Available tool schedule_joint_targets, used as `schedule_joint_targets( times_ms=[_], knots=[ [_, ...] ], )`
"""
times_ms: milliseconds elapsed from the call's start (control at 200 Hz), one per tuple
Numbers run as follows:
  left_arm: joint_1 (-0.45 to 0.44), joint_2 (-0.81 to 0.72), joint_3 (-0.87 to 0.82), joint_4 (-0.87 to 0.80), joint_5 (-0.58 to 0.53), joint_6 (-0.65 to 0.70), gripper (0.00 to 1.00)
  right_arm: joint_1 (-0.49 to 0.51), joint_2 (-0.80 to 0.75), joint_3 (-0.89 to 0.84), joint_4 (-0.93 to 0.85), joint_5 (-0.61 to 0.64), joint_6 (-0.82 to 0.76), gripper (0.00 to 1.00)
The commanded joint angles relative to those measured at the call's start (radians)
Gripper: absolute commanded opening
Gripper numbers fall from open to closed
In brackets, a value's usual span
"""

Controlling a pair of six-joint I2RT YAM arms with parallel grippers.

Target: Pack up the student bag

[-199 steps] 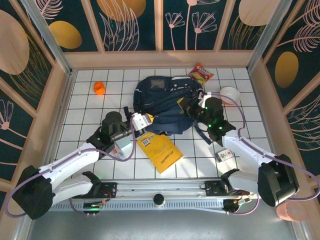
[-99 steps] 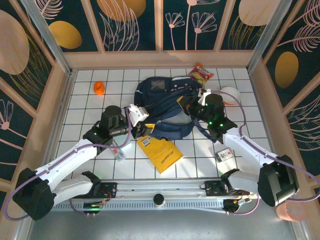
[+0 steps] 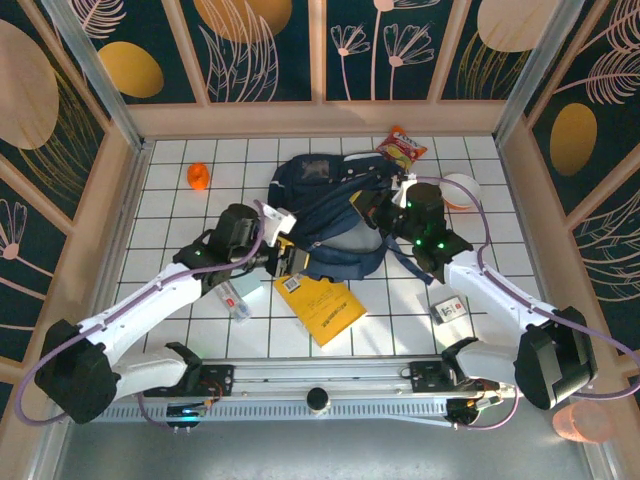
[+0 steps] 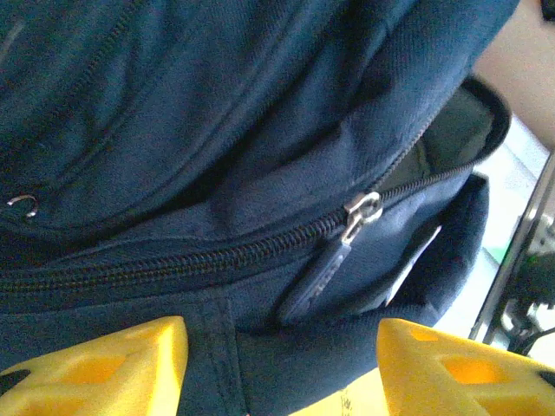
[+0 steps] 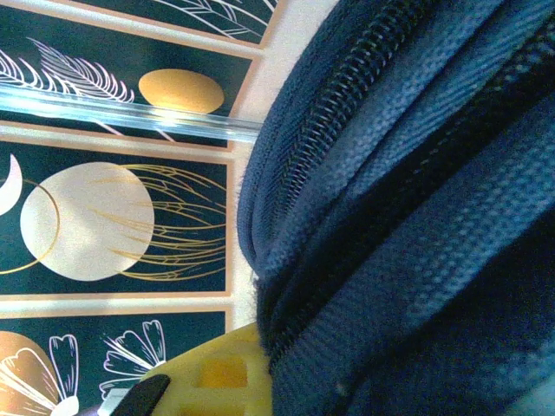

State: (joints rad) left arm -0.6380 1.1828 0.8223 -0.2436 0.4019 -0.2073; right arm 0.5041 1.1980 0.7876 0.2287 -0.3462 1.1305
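Left wrist: student bag (image 4: 260, 130) before left end effector (image 4: 279, 351)

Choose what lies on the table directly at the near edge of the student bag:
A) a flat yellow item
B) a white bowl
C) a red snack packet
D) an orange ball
A: the flat yellow item lies on the table just at the near edge of the student bag.

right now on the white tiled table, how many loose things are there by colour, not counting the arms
navy: 1, student bag
yellow: 1, booklet
orange: 1, small round thing
red and yellow: 1, snack packet
white: 3, bowl, small pack, small box
pale blue-green: 1, flat thing
total: 8
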Motion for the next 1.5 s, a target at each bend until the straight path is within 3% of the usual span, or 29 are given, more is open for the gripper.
schedule_joint_targets(
  times_ms=[0,145,425,716,821,1031,1141,1266,1496],
  knots=[
    [-0.029,0.022,0.056,-0.093,-0.095,0.138,0.60,0.014,-0.011,0.067,0.104,-0.019,-0.029,0.00],
    [-0.032,0.025,0.060,-0.010,-0.140,0.179,0.61,0.020,-0.002,0.073,0.107,-0.020,-0.028,0.00],
    [-0.071,0.066,0.068,0.053,-0.136,0.267,0.53,0.025,0.004,0.078,0.113,-0.026,-0.017,0.00],
    [-0.074,0.100,0.134,-0.038,-0.049,0.347,0.08,-0.008,0.007,0.096,0.036,-0.096,-0.064,0.00],
    [-0.074,0.111,0.144,-0.091,-0.062,0.341,0.00,-0.026,0.013,0.133,-0.039,-0.141,-0.121,0.00],
    [-0.034,0.103,0.126,-0.104,-0.135,0.305,0.00,-0.085,0.002,0.184,-0.159,-0.240,-0.205,0.00],
    [-0.014,0.086,0.125,-0.095,-0.040,0.300,0.00,-0.103,-0.011,0.213,-0.214,-0.239,-0.233,0.00],
    [-0.022,0.023,0.073,0.057,0.116,0.276,0.41,-0.102,-0.006,0.215,-0.205,-0.254,-0.224,0.00],
    [-0.097,-0.039,0.004,0.188,-0.087,0.389,0.58,-0.091,0.000,0.200,-0.157,-0.249,-0.202,0.00]
  ],
)
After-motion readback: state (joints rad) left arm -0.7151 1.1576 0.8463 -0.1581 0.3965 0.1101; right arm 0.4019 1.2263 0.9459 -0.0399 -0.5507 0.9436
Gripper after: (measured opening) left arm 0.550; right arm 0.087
